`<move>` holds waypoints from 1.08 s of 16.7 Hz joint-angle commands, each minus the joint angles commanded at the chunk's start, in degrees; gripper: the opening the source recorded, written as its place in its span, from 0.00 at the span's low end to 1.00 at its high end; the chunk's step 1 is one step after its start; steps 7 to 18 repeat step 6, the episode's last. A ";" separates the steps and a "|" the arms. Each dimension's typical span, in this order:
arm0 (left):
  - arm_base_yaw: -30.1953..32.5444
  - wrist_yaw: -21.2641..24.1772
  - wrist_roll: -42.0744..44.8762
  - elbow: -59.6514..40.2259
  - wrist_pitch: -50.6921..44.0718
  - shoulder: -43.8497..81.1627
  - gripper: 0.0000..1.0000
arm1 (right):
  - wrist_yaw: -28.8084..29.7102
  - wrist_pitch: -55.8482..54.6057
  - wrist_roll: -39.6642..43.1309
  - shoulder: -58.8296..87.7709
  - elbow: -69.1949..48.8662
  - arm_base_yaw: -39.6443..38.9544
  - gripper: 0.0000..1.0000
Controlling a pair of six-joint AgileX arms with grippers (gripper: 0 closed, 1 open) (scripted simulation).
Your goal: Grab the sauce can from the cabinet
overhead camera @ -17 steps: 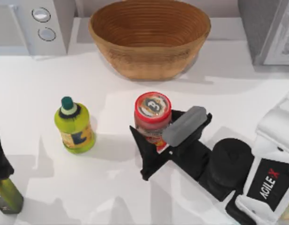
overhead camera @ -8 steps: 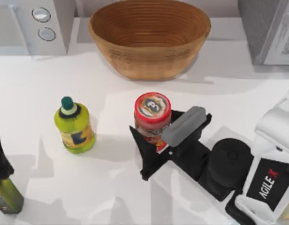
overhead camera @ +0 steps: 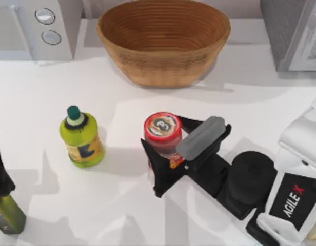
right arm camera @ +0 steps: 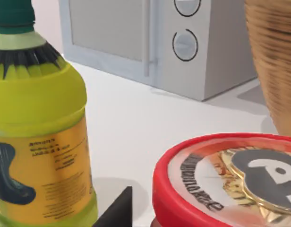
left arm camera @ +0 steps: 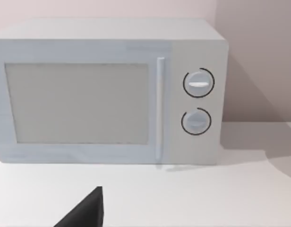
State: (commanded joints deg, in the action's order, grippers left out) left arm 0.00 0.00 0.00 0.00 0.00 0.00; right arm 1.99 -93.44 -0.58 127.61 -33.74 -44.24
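The sauce can [overhead camera: 162,129] has dropped lower, centre frame on the tabletop [overhead camera: 40,92], right claw [overhead camera: 165,154] already open around it; next, back away.

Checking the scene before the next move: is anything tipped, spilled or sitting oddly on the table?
Nothing is tipped or spilled. The sauce can stands upright on the table between the fingers of the right claw, away from the cabinet at the far right. The green bottle is upright, and so is the basket.
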 joint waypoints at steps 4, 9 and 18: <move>0.00 0.00 0.00 0.00 0.00 0.00 1.00 | 0.00 0.00 0.00 0.00 0.00 0.00 1.00; 0.00 0.00 0.00 0.00 0.00 0.00 1.00 | 0.00 0.00 0.00 0.00 0.00 0.00 1.00; 0.00 0.00 0.00 0.00 0.00 0.00 1.00 | 0.00 0.00 0.00 0.00 0.00 0.00 1.00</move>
